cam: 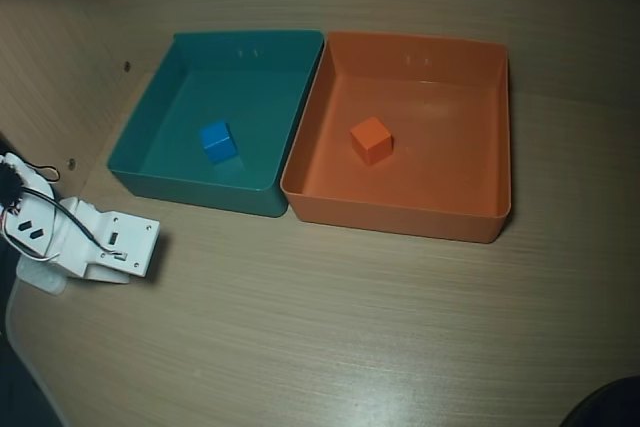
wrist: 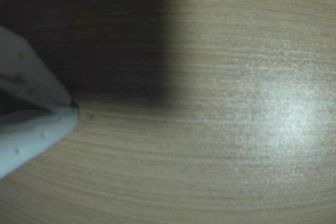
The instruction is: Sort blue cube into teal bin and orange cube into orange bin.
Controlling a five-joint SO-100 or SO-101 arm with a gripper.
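Both bins and both cubes are seen only in the overhead view. The blue cube (cam: 217, 141) is sat inside the teal bin (cam: 152, 177), a little left of its middle, clear of the walls. The orange cube (cam: 371, 139) is sat inside the orange bin (cam: 400, 215), left of centre, also clear of the walls. The bins are placed side by side, walls touching along one edge, teal on the left, orange on the right as that view shows them. Two small holes are seen in the far wall of each.

The arm (cam: 85, 242) is folded at the left edge of the overhead view, near the teal bin's front-left corner but apart from it; its fingers are not made out there.

In the wrist view only bare table (wrist: 236, 129) is shown, blurred, with a dark shadow across the upper left and a glare patch at right. The gripper (wrist: 72, 106) enters from the left edge: two pale fingers (wrist: 31, 77) met at their tips, nothing held between them.

Open table (cam: 350, 337) is left in front of the bins and to the right of the orange bin. The table's curved edge is seen at lower left, just beside the arm. A dark object (cam: 610, 407) is cut off at the bottom-right corner; what it is cannot be told. Nothing is seen lying between the arm and the bins.
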